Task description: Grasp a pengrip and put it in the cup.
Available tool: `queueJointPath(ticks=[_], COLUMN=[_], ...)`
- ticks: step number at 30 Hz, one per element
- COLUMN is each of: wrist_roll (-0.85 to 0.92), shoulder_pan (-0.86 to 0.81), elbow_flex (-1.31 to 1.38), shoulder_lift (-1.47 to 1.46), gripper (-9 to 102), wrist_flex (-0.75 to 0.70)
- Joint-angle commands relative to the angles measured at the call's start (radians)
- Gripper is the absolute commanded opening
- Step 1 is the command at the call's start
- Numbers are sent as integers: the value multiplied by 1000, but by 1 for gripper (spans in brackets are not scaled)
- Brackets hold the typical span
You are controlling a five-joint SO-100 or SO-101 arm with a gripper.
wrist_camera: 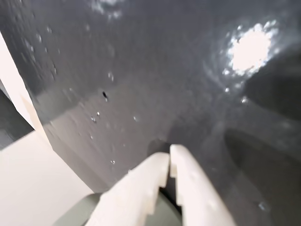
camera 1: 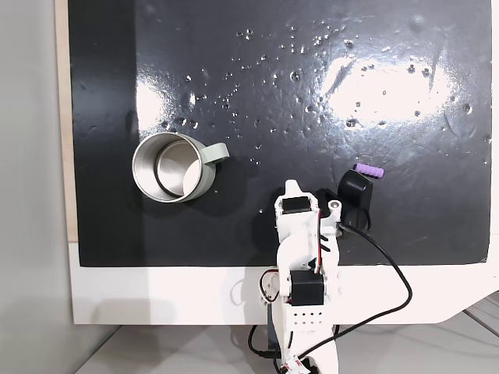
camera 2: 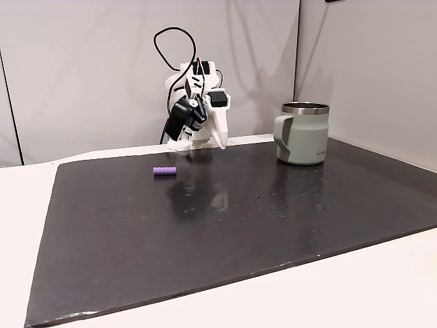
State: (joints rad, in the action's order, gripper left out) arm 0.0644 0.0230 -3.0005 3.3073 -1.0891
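The purple ribbed pengrip (camera 1: 369, 170) lies on the black mat, right of the arm; in the side fixed view the pengrip (camera 2: 164, 170) lies left of the arm's base. The metal cup (camera 1: 175, 167) stands upright and empty at the left, its handle toward the arm; the cup (camera 2: 302, 133) shows a pale green wall. My gripper (wrist_camera: 169, 157) has its white fingers closed together with nothing between them. The gripper (camera 1: 293, 187) hangs folded back near the mat's near edge, between cup and pengrip, and the gripper (camera 2: 222, 140) points down close to the base.
The glossy black mat (camera 1: 312, 93) lies on a white table (camera 1: 156, 296) and bears glare patches and small specks. A black camera block (camera 1: 355, 195) and a looping cable (camera 1: 394, 273) hang off the arm, just below the pengrip.
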Motion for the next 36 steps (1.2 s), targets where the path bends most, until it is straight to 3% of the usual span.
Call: queueJointPath(ticks=[1,8,15,24,27,36], wrist_roll=[-26,-115,-150,-17,80,233], shoulder_pan=[-37,-164,-331,-476,-483,-545], elbow_flex=[97,400,703,887,937,983], shoulder_lift=[-48,-649,-1178,-1345,-1345,-1345], gripper=[0,0,0,0,0,16], wrist_flex=[25,186,213,206,130,25])
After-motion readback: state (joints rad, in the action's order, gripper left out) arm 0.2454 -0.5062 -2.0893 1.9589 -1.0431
